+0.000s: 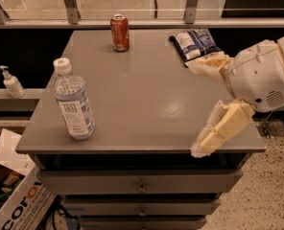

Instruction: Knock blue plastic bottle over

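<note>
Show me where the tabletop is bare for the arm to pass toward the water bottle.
The wide middle of the table, between the water bottle at front left and the open gripper at the right edge, is bare. Back right is crowded: the snack bag lies beside the gripper; the soda can stands at back centre.

The plastic bottle [74, 102] stood upright near the front-left corner of the table [147, 95], well apart from the rest. The soda can [119, 32] sat at the back, left of centre, and the snack bag [195, 43] lay back right. The end effector [194, 107] hung over the right side, one finger just in front of the bag, the other at the front edge. Left of the table, a pump bottle [11, 82] stood on a ledge, with a cardboard box [17, 200] on the floor below.
</note>
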Tool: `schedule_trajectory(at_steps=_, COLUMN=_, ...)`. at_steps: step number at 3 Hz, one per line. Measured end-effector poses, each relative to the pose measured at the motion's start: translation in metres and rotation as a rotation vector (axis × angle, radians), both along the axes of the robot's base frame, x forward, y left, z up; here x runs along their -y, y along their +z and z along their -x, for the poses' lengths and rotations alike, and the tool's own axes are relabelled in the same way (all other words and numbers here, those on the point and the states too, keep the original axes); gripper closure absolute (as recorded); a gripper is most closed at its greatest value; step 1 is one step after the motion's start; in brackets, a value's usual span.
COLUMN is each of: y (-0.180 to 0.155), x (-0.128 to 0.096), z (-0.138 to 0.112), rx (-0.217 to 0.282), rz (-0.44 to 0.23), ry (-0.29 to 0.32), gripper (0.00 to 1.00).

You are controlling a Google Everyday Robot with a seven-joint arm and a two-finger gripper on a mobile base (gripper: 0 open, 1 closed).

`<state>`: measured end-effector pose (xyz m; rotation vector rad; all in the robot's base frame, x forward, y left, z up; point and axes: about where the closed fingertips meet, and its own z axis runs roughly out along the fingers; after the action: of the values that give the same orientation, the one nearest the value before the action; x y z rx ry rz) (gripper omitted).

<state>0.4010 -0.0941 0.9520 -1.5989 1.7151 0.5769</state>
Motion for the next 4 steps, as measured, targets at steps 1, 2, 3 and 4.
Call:
schedule_trajectory(at_steps=1, y=-0.016, x=-0.015, z=-0.019, rx=-0.051, rz=-0.029, ry=-0.040, gripper=0.00)
schedule_trajectory(at_steps=2, y=-0.021, x=-0.036, z=-0.029, rx=-0.085, rz=-0.114, ry=-0.065, gripper=0.00)
schedule_trajectory(at_steps=3, y=-0.017, x=-0.063, z=-0.032, rx=-0.101, rz=-0.209, ry=-0.096, gripper=0.00)
schedule_trajectory(at_steps=4, y=-0.008, x=-0.100, z=-0.033, rx=-0.108, rz=-0.320, ry=-0.128, gripper=0.00)
